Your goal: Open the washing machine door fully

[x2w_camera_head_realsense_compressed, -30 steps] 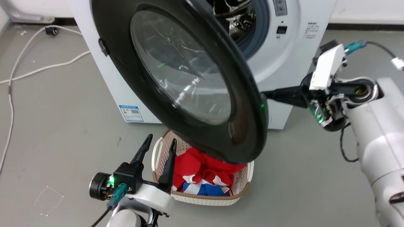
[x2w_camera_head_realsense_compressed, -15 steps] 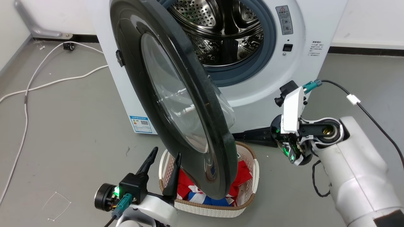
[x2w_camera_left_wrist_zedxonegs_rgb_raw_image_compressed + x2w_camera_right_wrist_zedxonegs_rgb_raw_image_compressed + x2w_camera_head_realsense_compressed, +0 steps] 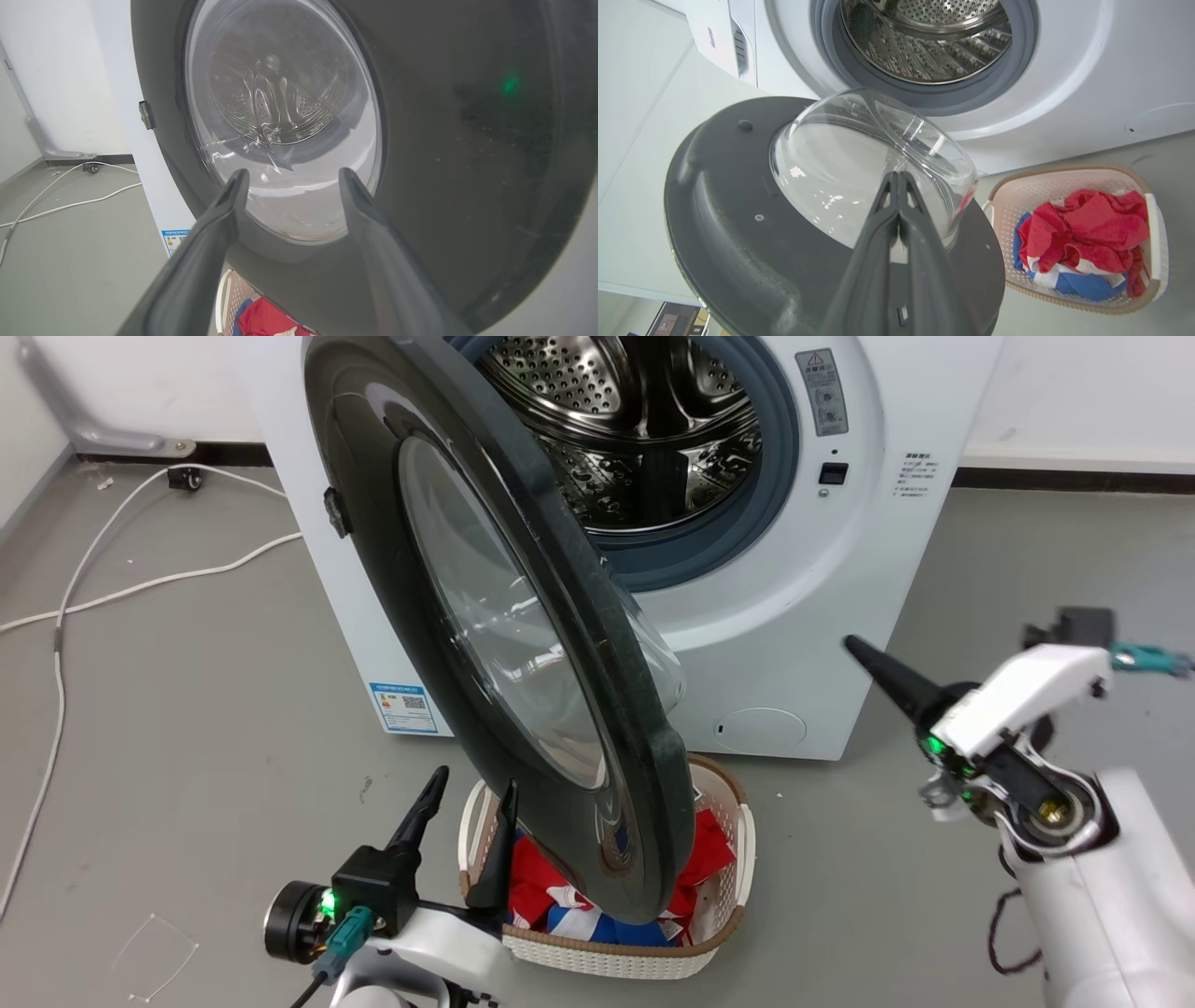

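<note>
Right gripper (image 3: 861, 656) has come out from behind the door's lower edge and now sits off to the right, well apart from it. The washing machine door (image 3: 485, 616) itself looks about where it was half a second back.

Head view: the door stands roughly halfway open, sticking out edge-on from the washing machine (image 3: 840, 569), with the drum (image 3: 644, 429) showing behind it. Its low edge hangs over the laundry basket (image 3: 607, 952), and I can't tell how much gap there is. The left gripper (image 3: 473, 782) is down by the basket, just in front of the door's outer face.

Left wrist view: the left claw is spread wide with nothing in it, pointing straight at the glossy outer face and the glass bowl (image 3: 280, 116).

Right wrist view: the right fingers are pressed together, holding nothing, aimed at the door's inner side where the bowl bulges out, with the red clothes (image 3: 1087, 228) off to the side.

My take on finishing it: use the closed right fingers as a pusher on the black inner rim near the free edge, not on the glass, since that gives the most leverage and is less likely to slip. Follow the hinge arc instead of shoving straight. The left arm looks parked out of the swing path, so I'd leave it there, since the door will swing away from it
</note>
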### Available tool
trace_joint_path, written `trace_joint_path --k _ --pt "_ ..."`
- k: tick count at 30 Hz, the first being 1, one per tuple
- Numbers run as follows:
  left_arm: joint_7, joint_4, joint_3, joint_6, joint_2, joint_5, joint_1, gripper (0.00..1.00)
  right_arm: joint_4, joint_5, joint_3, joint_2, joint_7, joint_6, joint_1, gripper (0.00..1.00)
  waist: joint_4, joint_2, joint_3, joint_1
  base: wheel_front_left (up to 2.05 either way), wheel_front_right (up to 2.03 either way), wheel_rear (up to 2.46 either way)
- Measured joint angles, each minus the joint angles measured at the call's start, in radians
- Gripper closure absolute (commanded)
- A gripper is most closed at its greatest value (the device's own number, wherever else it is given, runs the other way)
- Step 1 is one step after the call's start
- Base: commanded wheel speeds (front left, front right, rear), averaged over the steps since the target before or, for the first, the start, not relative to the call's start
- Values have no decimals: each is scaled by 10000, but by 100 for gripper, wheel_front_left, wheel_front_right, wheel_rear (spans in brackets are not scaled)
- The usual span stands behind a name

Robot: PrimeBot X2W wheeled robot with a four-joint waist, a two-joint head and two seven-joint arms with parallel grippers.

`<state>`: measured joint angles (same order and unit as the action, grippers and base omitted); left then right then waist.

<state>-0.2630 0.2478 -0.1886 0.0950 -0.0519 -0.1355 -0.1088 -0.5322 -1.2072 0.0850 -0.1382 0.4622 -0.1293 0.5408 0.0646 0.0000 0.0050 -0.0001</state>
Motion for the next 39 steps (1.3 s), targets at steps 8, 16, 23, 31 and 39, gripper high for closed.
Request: trace_joint_path --k 8,16,23,31,39 --pt "0 -52 232 -84 -33 -2 91 0 1825 642 -849 -420 -2729 0 -2076 100 -338 0 -76 0 0 0 0" --pt "0 -6 389 -119 -42 -2 212 0 3457 3103 -1331 -324 -4867 0 -4182 0 -563 0 -106 1 0 0 0" --pt "0 19 548 -176 -71 12 212 0 4893 7066 -1716 27 -5666 0 -4734 0 -664 0 -1 1 0 0 0" --pt "0 61 600 -199 -98 90 104 0 5593 10393 -1271 502 -5398 -15 -5368 0 -622 0 113 1 0 0 0" --pt "0 171 568 -198 -94 96 48 0 4934 11083 -1223 763 -5689 -15 -5805 0 -575 0 68 1 0 0 0"
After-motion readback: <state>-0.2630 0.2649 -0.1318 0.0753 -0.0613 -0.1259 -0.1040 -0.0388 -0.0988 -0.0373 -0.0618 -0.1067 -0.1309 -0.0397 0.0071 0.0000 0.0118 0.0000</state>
